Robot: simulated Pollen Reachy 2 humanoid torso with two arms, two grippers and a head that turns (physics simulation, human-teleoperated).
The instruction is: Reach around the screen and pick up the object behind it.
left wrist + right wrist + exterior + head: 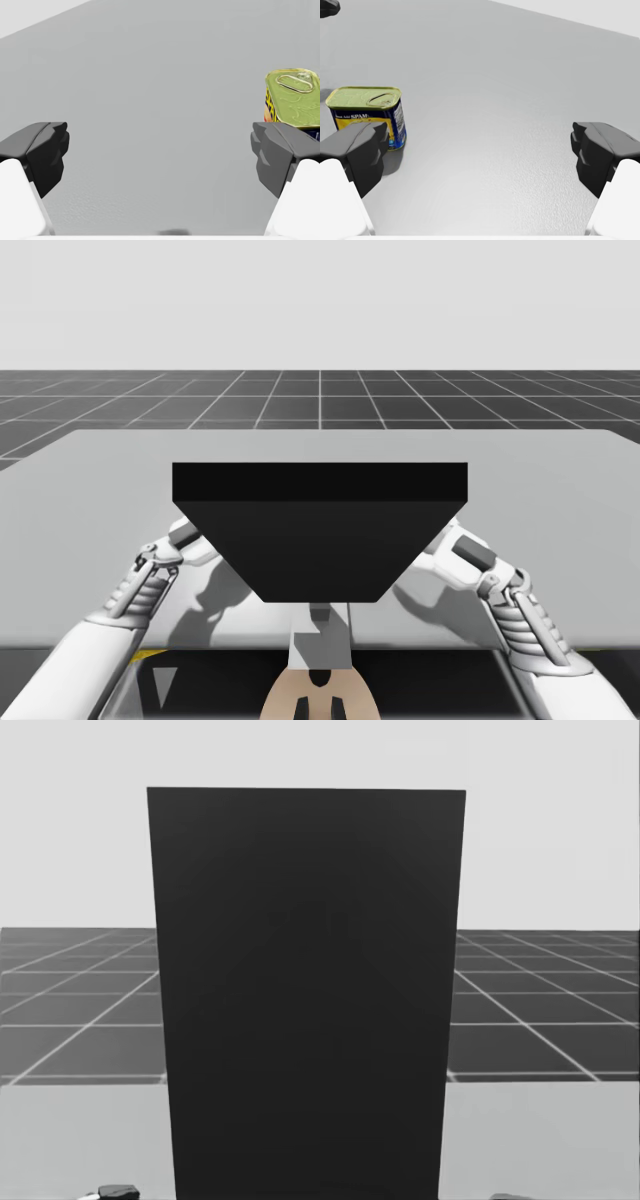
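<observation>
Arms flank the upright black screen on the grey bench in the high view. At the screen's left edge my left arm reaches in beside the panel, and its end is hidden behind it. In the left wrist view the left pincer is spread wide, with bare bench between its fingers. The can, a rectangular tin with a gold pull-tab lid and blue-and-yellow sides, stands upright ahead of one fingertip, outside the gap. At the screen's right edge my right arm reaches in likewise. In the right wrist view the right pincer is equally wide and holds nothing. There the can stands just ahead of one fingertip, again outside the gap.
</observation>
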